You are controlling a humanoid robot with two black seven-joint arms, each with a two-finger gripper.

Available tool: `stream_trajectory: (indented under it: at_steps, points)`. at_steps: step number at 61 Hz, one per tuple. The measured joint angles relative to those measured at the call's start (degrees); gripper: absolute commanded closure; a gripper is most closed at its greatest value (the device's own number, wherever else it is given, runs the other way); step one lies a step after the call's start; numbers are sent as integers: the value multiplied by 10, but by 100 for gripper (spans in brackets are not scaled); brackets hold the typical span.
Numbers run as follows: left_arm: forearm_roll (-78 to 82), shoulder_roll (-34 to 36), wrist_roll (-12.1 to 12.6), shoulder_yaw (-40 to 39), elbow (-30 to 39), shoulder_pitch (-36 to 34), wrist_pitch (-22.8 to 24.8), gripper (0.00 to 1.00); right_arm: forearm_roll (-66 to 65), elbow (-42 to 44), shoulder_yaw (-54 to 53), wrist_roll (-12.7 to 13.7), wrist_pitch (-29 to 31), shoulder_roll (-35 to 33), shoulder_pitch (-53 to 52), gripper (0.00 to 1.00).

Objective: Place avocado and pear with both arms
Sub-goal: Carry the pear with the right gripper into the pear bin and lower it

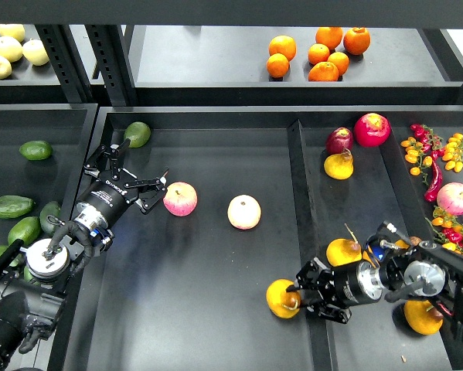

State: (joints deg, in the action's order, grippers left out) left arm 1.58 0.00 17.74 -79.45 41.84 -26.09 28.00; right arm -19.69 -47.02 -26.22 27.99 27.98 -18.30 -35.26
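The pear [282, 298] sits low in the middle tray [216, 309], close to the divider on its right, a squat golden-orange fruit too round to show a clear long axis; a dark stem mark shows on its right side, toward the right gripper [299, 297]. That gripper reaches in from the right, its black fingers closed in at the pear's right flank, touching or nearly so; whether they press on it I cannot tell.

The left gripper [136, 171] lies over the left part of the same tray, fingers splayed wide and holding nothing. A lighter, rounder green avocado [137, 134] rests just above it in the tray's top left corner, and a pink-red apple [180, 199] just to its right.

The dark avocado [11, 206] lies in the left bin [42, 116], well left of that gripper, long axis roughly left to right.
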Motion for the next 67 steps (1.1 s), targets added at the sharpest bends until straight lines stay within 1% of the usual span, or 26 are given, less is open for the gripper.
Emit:
stream_trajectory:
  at_steps: [8, 16, 43, 44, 55, 67]
  points:
    - [0, 0, 0, 0, 0, 0, 0, 1, 11, -2, -10, 0, 0, -10, -25, 97]
    - [0, 0, 0, 0, 0, 0, 0, 1, 30, -6, -10, 0, 0, -34, -44, 97]
    - [0, 0, 0, 3, 0, 0, 0, 1, 73, -26, 17, 0, 0, -157, -44, 96]
    - [0, 0, 0, 3, 0, 0, 0, 1, 77, -27, 19, 0, 0, -169, -39, 96]
    - [0, 0, 0, 4, 0, 0, 0, 1, 91, -30, 20, 0, 0, -192, -13, 96]
    - [0, 0, 0, 4, 0, 0, 0, 1, 91, -30, 18, 0, 0, -192, 19, 96]
